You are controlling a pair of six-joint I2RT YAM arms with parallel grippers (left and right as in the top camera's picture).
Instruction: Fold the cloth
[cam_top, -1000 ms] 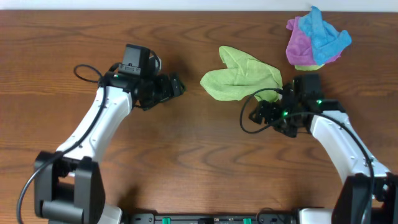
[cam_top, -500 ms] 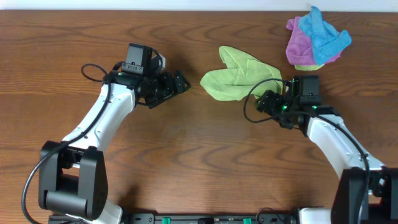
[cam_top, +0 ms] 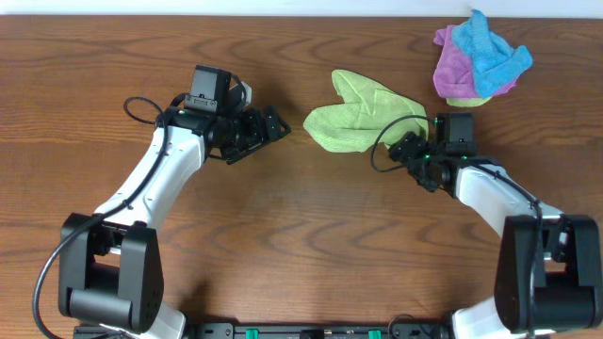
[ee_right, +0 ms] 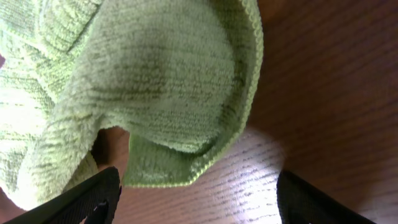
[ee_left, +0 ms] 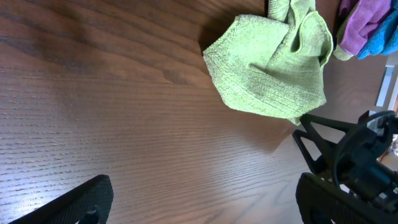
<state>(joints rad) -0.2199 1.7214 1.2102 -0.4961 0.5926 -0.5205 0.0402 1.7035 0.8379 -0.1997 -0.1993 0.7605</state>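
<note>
**Item: cloth**. Lime-green, soft pile, lying crumpled in the far middle of the surface. It has two rounded lobes towards the back and a bunched body. It is not spread flat, and no tag is visible.

**Right pincer**. Fingers spread wide and holding nothing. It sits at the cloth's near right edge. In the right wrist view a stitched hem curls between the two fingers, with a fold of cloth rolled over beside it.

**Left pincer**. Also spread and empty, near the cloth's left end but apart from it, with bare wood between them.

**Step in hand (judged).** The right arm is taking the hem; folding has not begun.
- Go low so the lower finger slides under the hem.
- Close on the stitched edge alone — catching the rolled layer as well would drag the bundle instead of opening it.
- The pile looks limp and likely to sag, so a corner grip should hold better than a mid-edge one.
- The left pincer would do well to take the opposite end, so the cloth can be drawn flat before any fold.

**Surface.** Dark brown wood grain, matte, with a light sheen in the wrist views.

**Other lots.** A purple cloth and a blue cloth are heaped at the far right corner, well apart from the work — leave them alone.

**Room.** Only a pale strip shows beyond the far edge.
</note>
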